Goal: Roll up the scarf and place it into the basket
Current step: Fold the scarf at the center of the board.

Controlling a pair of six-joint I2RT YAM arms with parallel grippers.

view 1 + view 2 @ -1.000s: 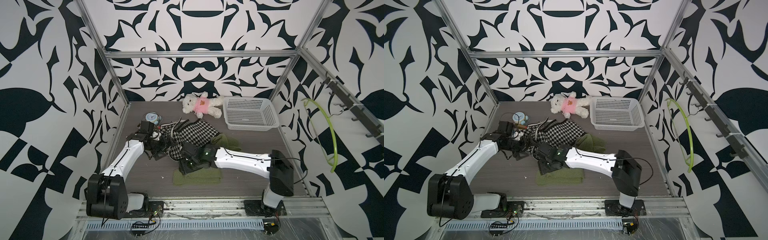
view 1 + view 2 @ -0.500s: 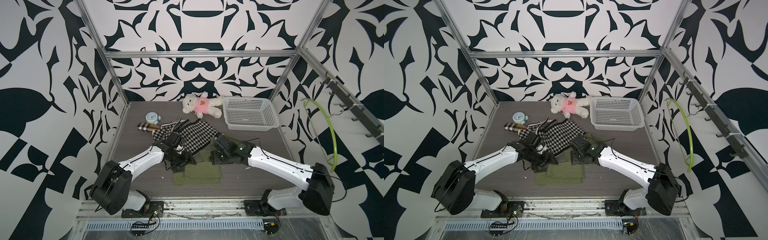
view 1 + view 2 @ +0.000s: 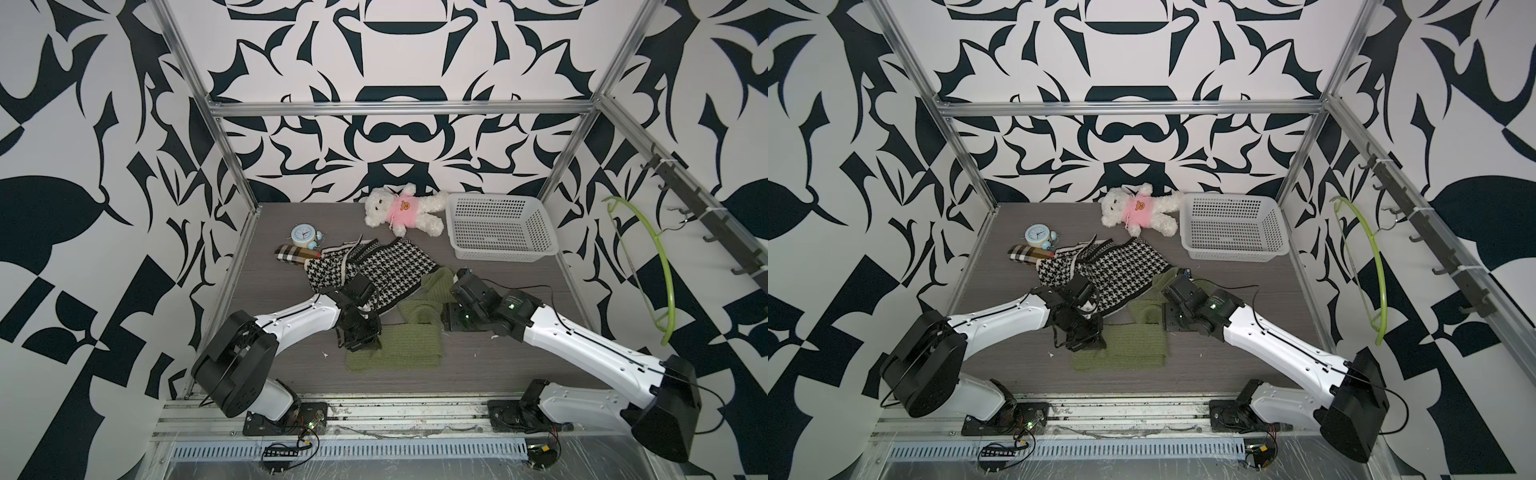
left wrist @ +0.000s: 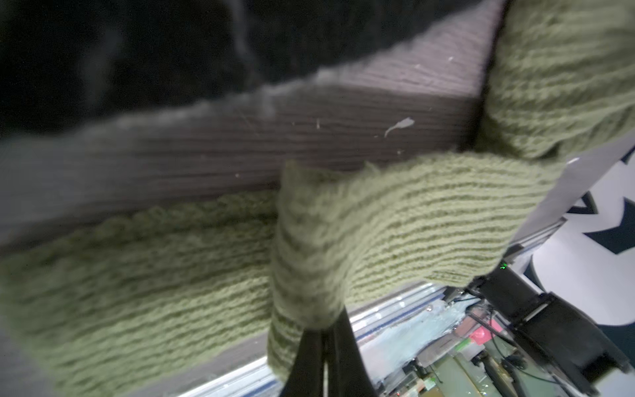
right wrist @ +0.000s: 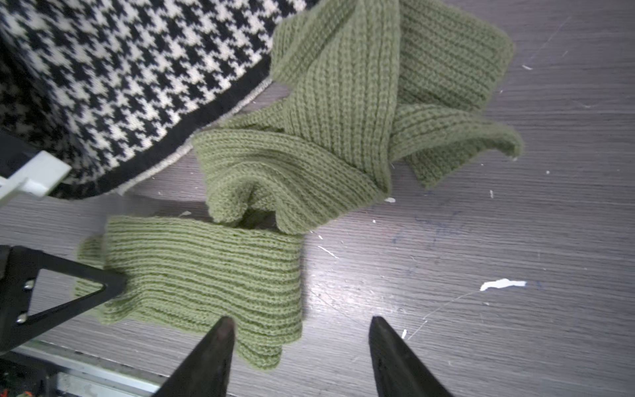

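Top views, counting left to right: one alarm clock (image 3: 302, 235), one folded plaid cloth (image 3: 296, 254) just in front of it, one houndstooth garment (image 3: 395, 268), one green scarf (image 3: 399, 345), one teddy bear (image 3: 401, 210) at the back wall, one basket (image 3: 503, 254), and one green hanger (image 3: 665, 266) on the right-hand wall rack. There are two arms, both mine.

The green scarf lies on the table (image 3: 519, 353), outside the basket. Its flat folded part sits near the front edge. Its bunched part runs back beside the houndstooth hem.

My left arm reaches low across the table from the front left. The left gripper (image 3: 363, 340) is down at the left end of the scarf's flat part. In the left wrist view the left gripper (image 4: 323, 331) has its fingers pressed together, pinching a corner of the green scarf (image 4: 378, 220), which is lifted and gathered there.

My right arm comes in low from the front right. The right gripper (image 5: 300, 321) has its fingers spread. One fingertip is over the right edge of the scarf's flat part (image 5: 206, 268); the other is over bare table.

Room: the table is bare to the right of the scarf and in front of the basket. The basket's left end lies close to the bear's legs. The houndstooth hem crowds the far-left side.
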